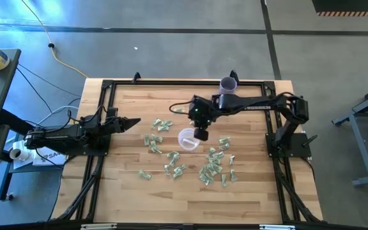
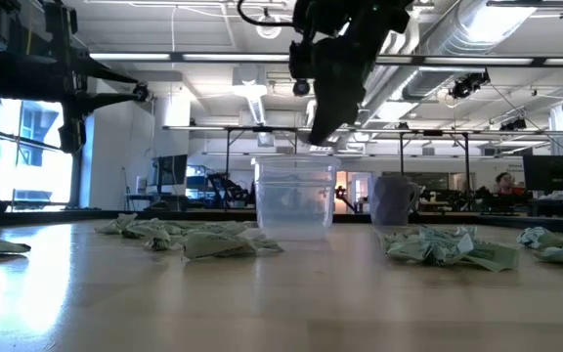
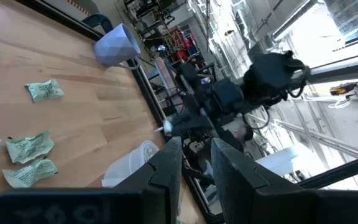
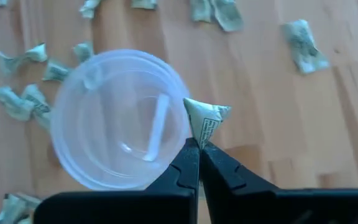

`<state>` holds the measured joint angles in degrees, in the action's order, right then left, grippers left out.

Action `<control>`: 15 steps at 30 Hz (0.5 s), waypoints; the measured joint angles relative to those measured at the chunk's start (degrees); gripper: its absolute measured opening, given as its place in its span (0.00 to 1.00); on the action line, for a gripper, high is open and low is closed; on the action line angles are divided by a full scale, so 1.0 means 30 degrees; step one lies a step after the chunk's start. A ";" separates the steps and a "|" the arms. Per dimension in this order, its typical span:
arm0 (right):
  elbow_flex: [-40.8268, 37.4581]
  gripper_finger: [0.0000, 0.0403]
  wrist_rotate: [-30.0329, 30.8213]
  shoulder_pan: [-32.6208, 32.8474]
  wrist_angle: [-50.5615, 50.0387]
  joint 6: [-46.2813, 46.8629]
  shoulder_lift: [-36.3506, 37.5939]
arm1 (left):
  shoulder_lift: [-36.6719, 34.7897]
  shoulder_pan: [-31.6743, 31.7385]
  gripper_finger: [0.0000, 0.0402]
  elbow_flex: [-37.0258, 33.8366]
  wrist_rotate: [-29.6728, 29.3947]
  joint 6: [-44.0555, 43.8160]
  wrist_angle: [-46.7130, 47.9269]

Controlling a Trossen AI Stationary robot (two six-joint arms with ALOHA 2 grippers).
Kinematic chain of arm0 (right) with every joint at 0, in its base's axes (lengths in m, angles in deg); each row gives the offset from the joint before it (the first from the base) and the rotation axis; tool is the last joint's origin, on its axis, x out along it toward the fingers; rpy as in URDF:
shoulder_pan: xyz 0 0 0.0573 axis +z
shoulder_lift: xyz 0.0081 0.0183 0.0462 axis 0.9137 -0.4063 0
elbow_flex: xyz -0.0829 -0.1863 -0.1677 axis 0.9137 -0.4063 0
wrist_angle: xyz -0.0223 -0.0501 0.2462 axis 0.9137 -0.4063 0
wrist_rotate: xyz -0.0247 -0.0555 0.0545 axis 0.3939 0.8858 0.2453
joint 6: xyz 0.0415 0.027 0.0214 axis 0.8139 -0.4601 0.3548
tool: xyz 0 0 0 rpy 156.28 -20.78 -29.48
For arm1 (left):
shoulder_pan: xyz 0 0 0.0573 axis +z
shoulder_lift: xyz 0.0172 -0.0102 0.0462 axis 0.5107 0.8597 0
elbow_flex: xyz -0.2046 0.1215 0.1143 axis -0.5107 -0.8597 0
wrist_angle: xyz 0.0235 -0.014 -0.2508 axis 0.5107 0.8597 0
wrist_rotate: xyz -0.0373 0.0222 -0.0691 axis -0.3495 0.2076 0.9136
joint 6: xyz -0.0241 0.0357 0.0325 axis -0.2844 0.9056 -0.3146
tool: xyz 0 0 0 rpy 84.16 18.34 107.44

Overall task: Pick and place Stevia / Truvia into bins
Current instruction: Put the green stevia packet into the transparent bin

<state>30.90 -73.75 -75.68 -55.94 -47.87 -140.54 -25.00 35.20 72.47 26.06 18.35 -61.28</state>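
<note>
Many pale green sachets of Stevia / Truvia point(image 1: 211, 167) lie flat on the wooden table, most to the right and left of a clear plastic bin point(image 1: 188, 138), a round cup that stands upright mid-table. My right gripper point(image 4: 199, 147) hangs above the bin's right rim point(image 4: 179, 106), shut on one sachet point(image 4: 209, 117). In the low view it hovers well above the bin point(image 2: 294, 200). My left gripper point(image 1: 131, 122) waits at the table's left side, level, open and holding nothing. My right gripper pinches one end of the sachet point(image 4: 199, 133) between its two fingertips. The fingers slant down from the table's right side. The sachet sticks out past the tips, crumpled, lifted clear of the table and over the bin's rim.
A grey-purple cup point(image 1: 227, 84) stands at the table's far edge behind the right arm. A black frame point(image 1: 107, 86) runs round the tabletop. Bare wood lies along the near edge point(image 1: 184, 204).
</note>
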 joint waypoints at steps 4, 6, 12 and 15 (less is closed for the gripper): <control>0.0124 0.02 -0.1106 0.0686 0.0149 -0.0027 -0.0440 | 0.0000 0.0000 0.31 -0.0006 0.0001 0.0000 0.0000; 0.0085 0.01 -0.1463 0.1111 0.0257 -0.0145 -0.0673 | 0.0003 0.0000 0.31 0.0000 0.0001 0.0000 0.0000; 0.0121 0.03 -0.1793 0.1941 0.0820 -0.0231 -0.1292 | 0.0007 0.0000 0.31 0.0000 0.0154 -0.0002 0.0007; 0.0100 0.08 -0.1720 0.2050 0.0846 -0.0227 -0.1635 | 0.0015 0.0000 0.31 0.0000 0.0272 -0.0007 0.0007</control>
<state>31.20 -78.91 -69.53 -53.41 -48.55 -145.45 -24.95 35.20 72.47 26.87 18.33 -61.26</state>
